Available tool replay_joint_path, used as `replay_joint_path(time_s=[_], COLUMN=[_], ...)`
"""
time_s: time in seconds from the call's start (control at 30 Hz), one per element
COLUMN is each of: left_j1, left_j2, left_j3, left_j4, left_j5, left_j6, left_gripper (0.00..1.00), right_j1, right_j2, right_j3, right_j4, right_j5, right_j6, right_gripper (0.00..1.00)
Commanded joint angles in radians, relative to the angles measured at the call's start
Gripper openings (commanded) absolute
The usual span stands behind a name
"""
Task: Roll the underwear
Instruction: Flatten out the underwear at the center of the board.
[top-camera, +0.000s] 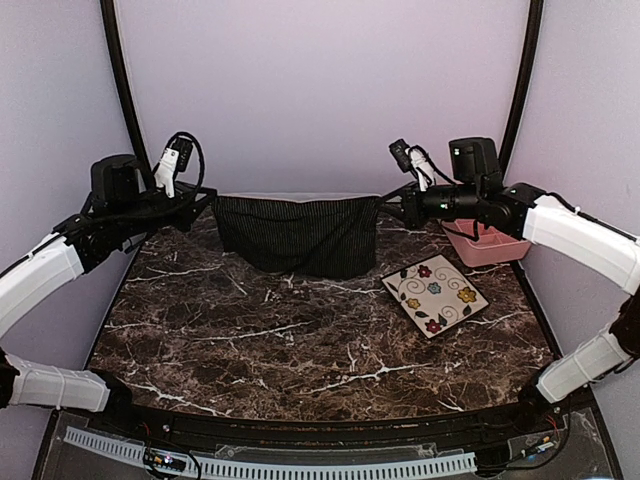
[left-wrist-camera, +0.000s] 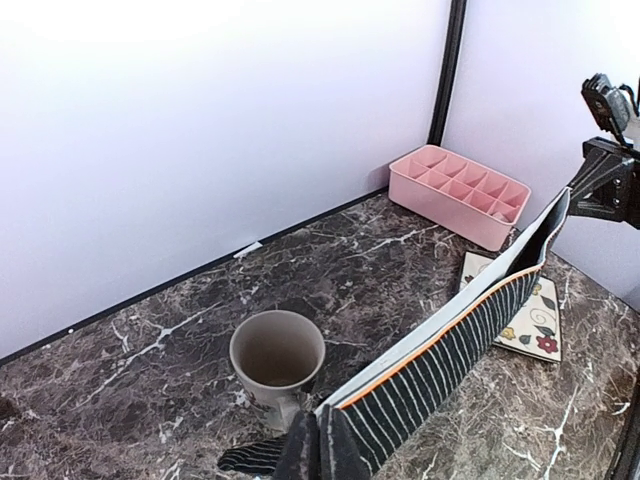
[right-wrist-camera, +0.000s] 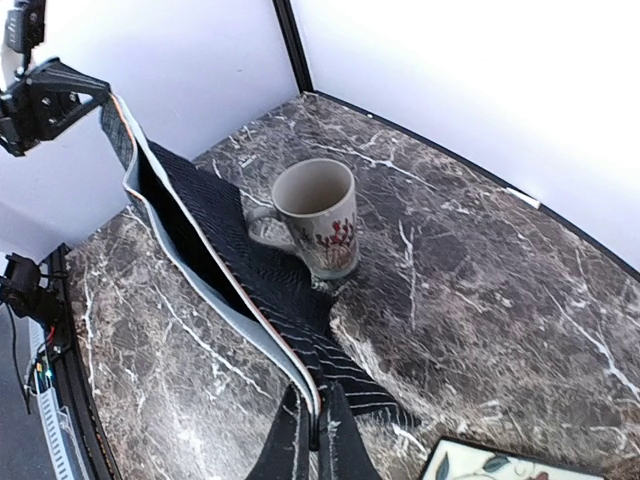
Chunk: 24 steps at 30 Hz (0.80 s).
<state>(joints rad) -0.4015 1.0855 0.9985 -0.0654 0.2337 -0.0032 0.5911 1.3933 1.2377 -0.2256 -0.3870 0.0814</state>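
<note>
Underwear (top-camera: 298, 235) — the black striped pair — hangs pulled out wide between the two arms, over the far side of the dark stone table (top-camera: 300, 340). The left gripper (top-camera: 207, 198) is closed tight on its left top corner. The right gripper (top-camera: 388, 206) is closed tight on its right top corner. The bottom edge hangs above the table. A mug (right-wrist-camera: 318, 215) stands just behind the cloth. A flowered plate (top-camera: 434, 295) lies near on the right — beside a pink box (left-wrist-camera: 458, 193).

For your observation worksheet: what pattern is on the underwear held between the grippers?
Black underwear with thin pale stripes, seen best in the left wrist view.
</note>
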Motion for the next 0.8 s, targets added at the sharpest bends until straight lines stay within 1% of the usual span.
replay_joint_path(time_s=[0.0,0.1,0.2,0.33,0.43,0.53,0.6,0.67,0.7,0.77], left_j1=[0.004,0.005,0.004,0.008,0.013,0.012,0.012,0.013,0.012,0.011], left_j2=[-0.030,-0.054,-0.051,0.012,0.080,0.107,0.089,0.054,0.035,0.002], left_j3=[0.025,-0.009,-0.023,0.004,0.081,0.130,0.130,0.116,0.108,0.087], left_j4=[-0.100,-0.118,-0.121,-0.111,-0.117,-0.114,-0.114,-0.130,-0.145,-0.194], left_j5=[0.113,0.142,0.129,0.004,-0.018,0.053,0.092,0.154,0.212,0.378], left_j6=[0.066,0.056,0.039,0.028,0.055,0.081,0.098,0.124,0.135,0.153], left_gripper=[0.00,0.00,0.00,0.00,0.00,0.00,0.00,0.00,0.00,0.00], right_j1=[-0.012,-0.012,-0.012,-0.023,-0.036,-0.039,-0.038,-0.037,-0.036,-0.027], right_j2=[-0.056,-0.089,-0.073,0.008,0.085,0.116,0.104,0.068,0.039,-0.048], right_j3=[0.003,-0.047,-0.045,0.049,0.161,0.237,0.247,0.217,0.180,0.077], right_j4=[-0.084,-0.081,-0.079,-0.095,-0.126,-0.132,-0.128,-0.108,-0.093,-0.057], right_j5=[0.043,0.039,0.078,0.140,0.142,0.111,0.077,0.006,-0.038,-0.100], right_j6=[-0.032,-0.006,0.011,0.022,0.028,0.025,0.024,0.020,0.023,0.034], right_gripper=[0.00,0.00,0.00,0.00,0.00,0.00,0.00,0.00,0.00,0.00])
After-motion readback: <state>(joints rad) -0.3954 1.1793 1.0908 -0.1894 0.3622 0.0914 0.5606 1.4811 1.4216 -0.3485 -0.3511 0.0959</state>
